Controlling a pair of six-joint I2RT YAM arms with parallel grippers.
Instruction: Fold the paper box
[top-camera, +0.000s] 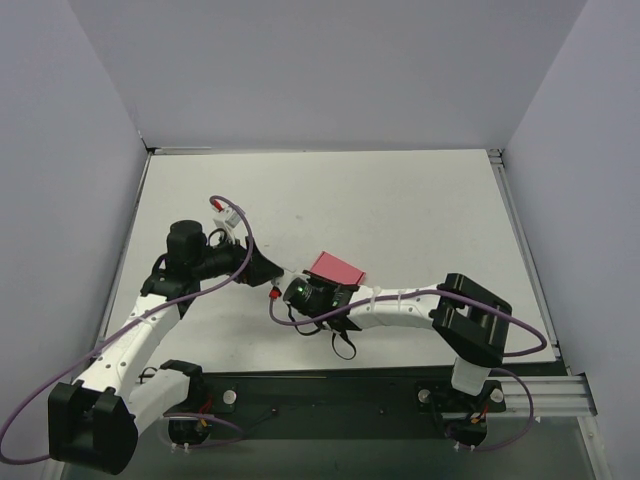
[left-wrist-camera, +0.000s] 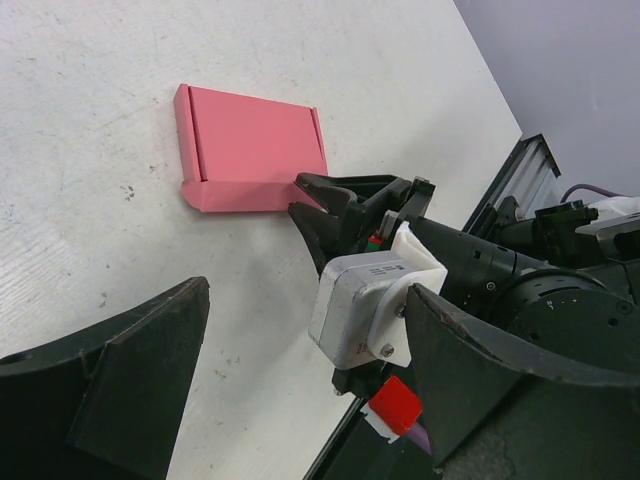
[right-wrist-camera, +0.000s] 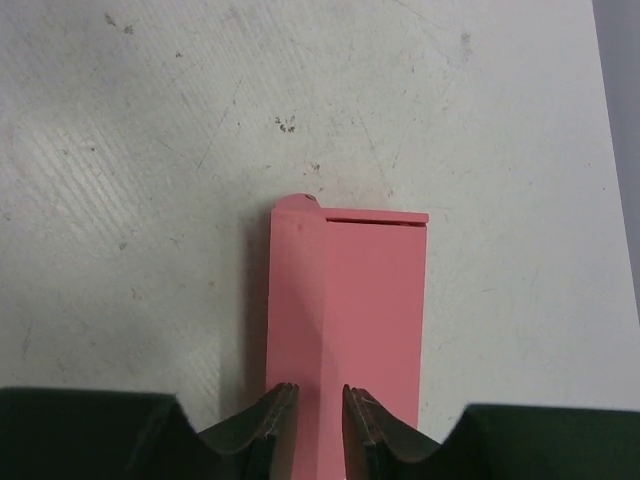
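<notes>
The paper box lies on the white table, about midway across it and somewhat nearer the arm bases than the back wall. From above, only part of the paper box shows, just beyond the right wrist.

In the right wrist view the paper box is a long pink rectangle. Its long axis runs straight away from the right claw, with the short far end pointing out across the bare table. A crease runs along its length, setting off a narrower strip on the left. A small rounded tab sticks out at the far left corner. A thin slit crosses the far end.

The right claw is partly open at the near end of the paper box. Its two dark fingertips stand close together with a narrow band of pink card between them, on the line of the crease.

The left claw sits just left of the paper box and clear of it. Its jaws are spread wide with nothing between them. Its own view shows the paper box lying flat, with a turned-up lip along the left end and a folded edge along the near side. The right claw's tips meet the paper box at its near right corner.
</notes>
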